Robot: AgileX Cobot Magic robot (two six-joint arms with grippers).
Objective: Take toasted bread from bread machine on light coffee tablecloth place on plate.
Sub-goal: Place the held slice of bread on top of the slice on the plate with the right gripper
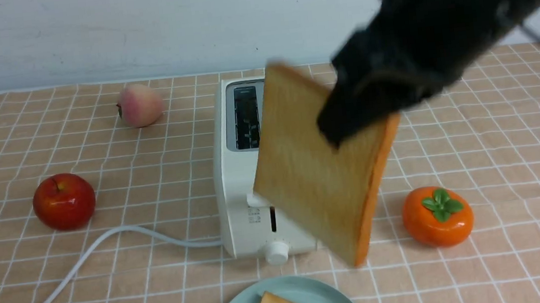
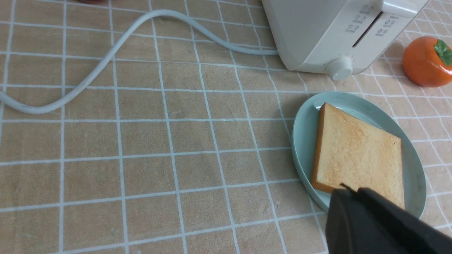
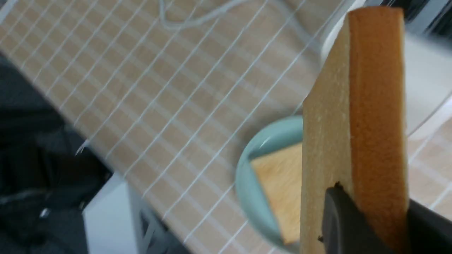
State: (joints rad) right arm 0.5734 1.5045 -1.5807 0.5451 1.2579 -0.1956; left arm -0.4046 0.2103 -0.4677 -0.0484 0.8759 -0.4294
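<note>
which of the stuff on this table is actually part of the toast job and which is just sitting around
In the job: held toast slice, right tool shut on it, second toast slice lying on the plate, bread machine, tablecloth.
Just lying about: red apple, peach, persimmon.

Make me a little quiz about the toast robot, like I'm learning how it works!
1. True or false: one toast slice already lies on the plate.
2. Which arm holds the second slice in the air? A) left B) right
3. Fill in: the white cord leaves the toaster toward the robot's ____ side.
Key: 1 true; 2 B; 3 left.
</note>
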